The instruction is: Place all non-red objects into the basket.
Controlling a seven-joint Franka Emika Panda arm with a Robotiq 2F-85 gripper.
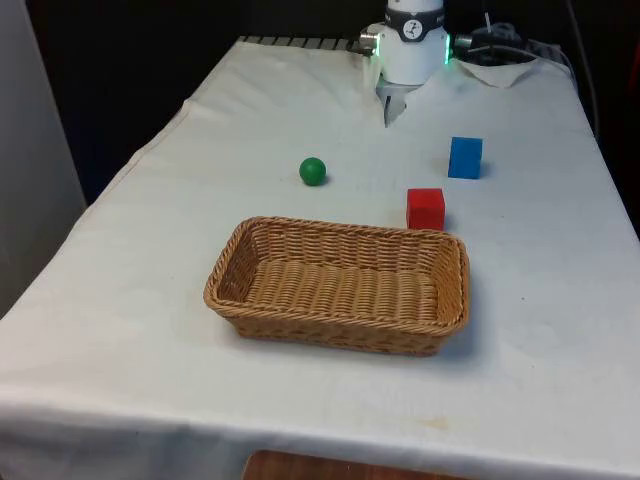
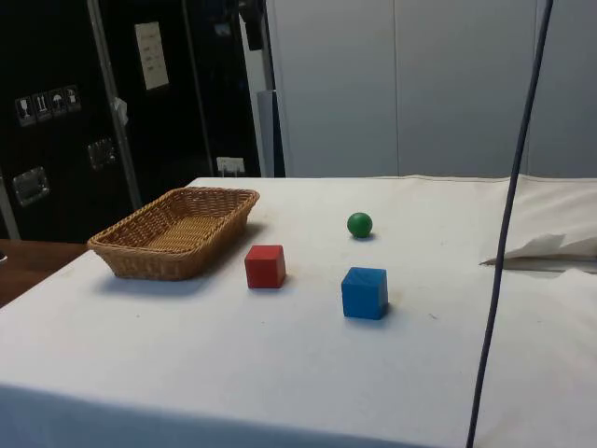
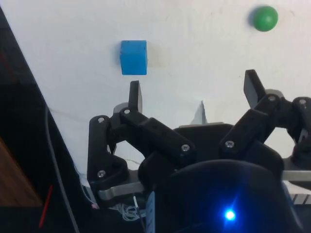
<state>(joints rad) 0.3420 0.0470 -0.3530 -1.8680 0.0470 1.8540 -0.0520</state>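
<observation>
A woven wicker basket [image 1: 330,335] [image 2: 140,263] stands empty near the table's front. Just behind its far right corner sits a red cube [image 1: 425,208] [image 2: 265,266]. A blue cube [image 1: 465,157] [image 2: 364,292] [image 3: 133,57] rests farther back on the front view's right. A green ball [image 1: 313,171] [image 2: 359,224] [image 3: 264,18] lies alone towards the left. My gripper [image 3: 194,92] hangs high above the cloth, open, with nothing between its fingers. The blue cube lies beyond one fingertip [image 3: 135,94] and the ball beyond the other.
The robot's base [image 1: 413,45] stands at the table's far end, with a raised fold of white cloth [image 1: 392,105] [image 2: 546,250] in front of it. A dark cable [image 2: 508,224] hangs across the side view. The cloth drops off at the table's edges.
</observation>
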